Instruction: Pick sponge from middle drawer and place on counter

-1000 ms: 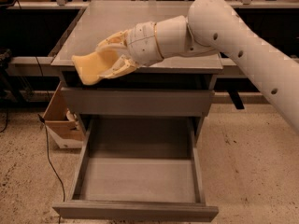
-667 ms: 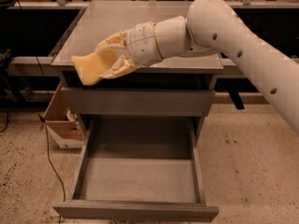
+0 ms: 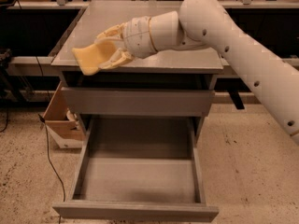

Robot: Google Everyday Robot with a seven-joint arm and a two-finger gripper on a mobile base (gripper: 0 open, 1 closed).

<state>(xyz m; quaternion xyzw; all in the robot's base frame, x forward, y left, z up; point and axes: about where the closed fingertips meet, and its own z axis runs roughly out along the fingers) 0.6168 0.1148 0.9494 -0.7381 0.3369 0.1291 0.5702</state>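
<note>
One small pale-yellow foam sponge (image 3: 88,59) with wavy edges is sitting clamped between the fingers of the cream-coloured two-finger gripper (image 3: 110,55). It is sticking out to the gripper's left, just above the front-left part of the smooth gray rectangular desk (image 3: 154,17) that tops the drawer cabinet. The sponge's lower tip appears to be overhanging the desk's front edge, so letting go here is risking a drop to the floor. By my judgement, the placing step is calling for carrying the sponge back and to the right, onto the bare slab behind the gripper. It should then be lowered until the foam is resting flat, and only then should the fingers be spread. Open room is lying behind and to the right of the gripper, while the front and left edges are running close beneath it. Well below the gripper, the wide gray handle-less middle drawer (image 3: 140,181) is standing pulled out, under a closed gray drawer front (image 3: 138,101). A brown cardboard box (image 3: 58,118) is sitting low to the gripper's left.
</note>
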